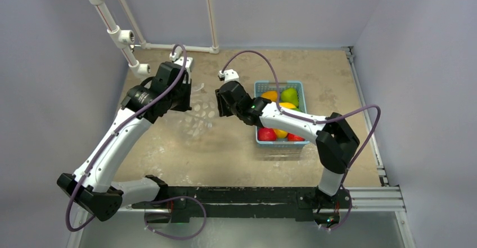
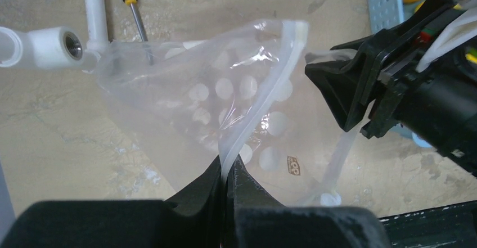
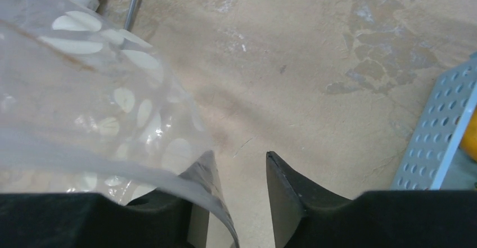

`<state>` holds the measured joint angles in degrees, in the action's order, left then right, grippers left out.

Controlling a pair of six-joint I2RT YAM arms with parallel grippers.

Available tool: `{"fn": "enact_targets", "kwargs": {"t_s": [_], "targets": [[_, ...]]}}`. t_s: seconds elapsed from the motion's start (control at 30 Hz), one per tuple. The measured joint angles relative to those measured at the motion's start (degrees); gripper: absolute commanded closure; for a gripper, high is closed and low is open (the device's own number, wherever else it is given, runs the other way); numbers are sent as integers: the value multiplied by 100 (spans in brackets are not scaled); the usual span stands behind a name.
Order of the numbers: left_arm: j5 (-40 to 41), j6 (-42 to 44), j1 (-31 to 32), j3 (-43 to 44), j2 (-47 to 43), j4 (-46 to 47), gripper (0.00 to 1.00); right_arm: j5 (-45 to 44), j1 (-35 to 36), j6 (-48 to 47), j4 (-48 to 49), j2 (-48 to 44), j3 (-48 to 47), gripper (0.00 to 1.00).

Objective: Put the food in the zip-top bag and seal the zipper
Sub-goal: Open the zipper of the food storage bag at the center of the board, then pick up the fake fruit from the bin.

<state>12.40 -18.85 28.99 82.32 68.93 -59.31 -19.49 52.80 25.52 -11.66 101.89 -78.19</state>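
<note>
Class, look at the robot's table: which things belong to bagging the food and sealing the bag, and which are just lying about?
Belongs to the job: zip-top bag; zipper; toy fruits; blue basket that holds them.
Lying about: screwdriver; white pipe frame.

Scuffed tan tabletop (image 1: pixel 236 147), pale lavender walls (image 1: pixel 281 12), white pipe frame (image 1: pixel 121 36) behind

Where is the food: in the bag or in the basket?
In the basket: fruit lies there, none in the bag, which is pinched by the left fingers and shows only printed dots.
</note>
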Motion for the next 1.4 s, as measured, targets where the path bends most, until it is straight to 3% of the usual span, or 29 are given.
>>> {"fn": "enact_targets", "kwargs": {"t_s": [0.37,0.8,1.27,1.4], "targets": [[-2,-63,0,-686,63,149,100,420,0,-111,-20,-181,-232,42],[-4,-109,0,-763,269,345,100,262,-37,-59,-258,-1552,-225,23],[-87,-107,0,-772,289,466,100,-393,-614,629,-1261,-2612,809,20],[-175,-107,0,-793,289,531,100,-625,-754,1025,-1661,-2623,994,14]]}}
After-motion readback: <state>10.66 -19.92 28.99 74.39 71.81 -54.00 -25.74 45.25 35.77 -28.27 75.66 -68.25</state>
